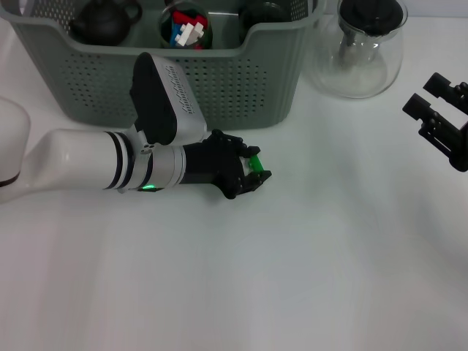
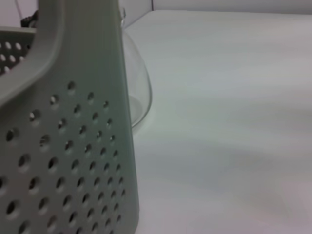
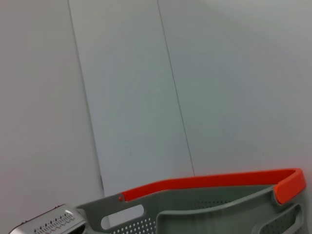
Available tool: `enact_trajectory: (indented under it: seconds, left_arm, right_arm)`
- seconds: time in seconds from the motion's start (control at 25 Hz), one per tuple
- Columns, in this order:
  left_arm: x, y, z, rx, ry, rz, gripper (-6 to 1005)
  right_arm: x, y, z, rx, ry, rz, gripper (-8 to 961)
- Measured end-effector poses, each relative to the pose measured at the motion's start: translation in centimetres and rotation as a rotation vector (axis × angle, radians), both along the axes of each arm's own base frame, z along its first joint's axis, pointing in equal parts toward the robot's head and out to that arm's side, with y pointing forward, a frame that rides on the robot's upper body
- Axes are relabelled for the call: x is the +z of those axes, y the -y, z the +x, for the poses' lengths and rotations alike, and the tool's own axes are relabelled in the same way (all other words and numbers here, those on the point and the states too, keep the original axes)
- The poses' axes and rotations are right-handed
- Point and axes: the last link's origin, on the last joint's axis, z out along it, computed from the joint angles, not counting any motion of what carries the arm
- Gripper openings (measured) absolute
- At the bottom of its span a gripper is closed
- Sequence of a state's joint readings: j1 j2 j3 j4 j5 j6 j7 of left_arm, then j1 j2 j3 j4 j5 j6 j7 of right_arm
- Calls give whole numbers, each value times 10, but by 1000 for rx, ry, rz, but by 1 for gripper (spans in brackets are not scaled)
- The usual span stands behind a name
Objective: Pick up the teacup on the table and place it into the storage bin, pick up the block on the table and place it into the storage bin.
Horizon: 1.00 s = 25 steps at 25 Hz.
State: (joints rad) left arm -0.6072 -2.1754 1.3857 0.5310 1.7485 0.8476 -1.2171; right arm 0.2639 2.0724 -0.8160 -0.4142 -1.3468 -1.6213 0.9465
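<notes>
A: Just below the storage bin [image 1: 241, 80], at 6 o'clock off its front wall: L gripper [image 1: 252, 170] closing on a green block [image 1: 255, 162], low on the table [image 1: 307, 263].

B: Why low?

A: Prob. about to grasp, pre-lift. Dark teacup [image 1: 104, 20] sits in the bin already. R gripper [image 1: 431, 110] parked at 3 o'clock, jaws apart.

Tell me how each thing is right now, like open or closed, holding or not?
left tool: on the table in front of the bin, part open, closing on a small green block
right tool: at the table's right edge, open, holding nothing
storage bin: upright, things already inside
glass pot: upright beside the bin, black lid on
</notes>
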Motion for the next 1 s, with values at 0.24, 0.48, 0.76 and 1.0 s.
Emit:
enact_trajectory:
  seconds: [0.24,0.48,0.76,1.0]
  left_arm:
    - [7,3,2,37,40,-30,427]
    - [54,13,2,103,210,-89,428]
    - [149,28,11,51,618,-104,451]
    - [224,-5,33,113,891,28,470]
  right_arm:
    - [0,0,0,0,0,0,566]
    - [2,0,0,4,-3,4,567]
    - [1,-2,-1,8,0,3,566]
    - [0,-2,-3,12,-2,1,567]
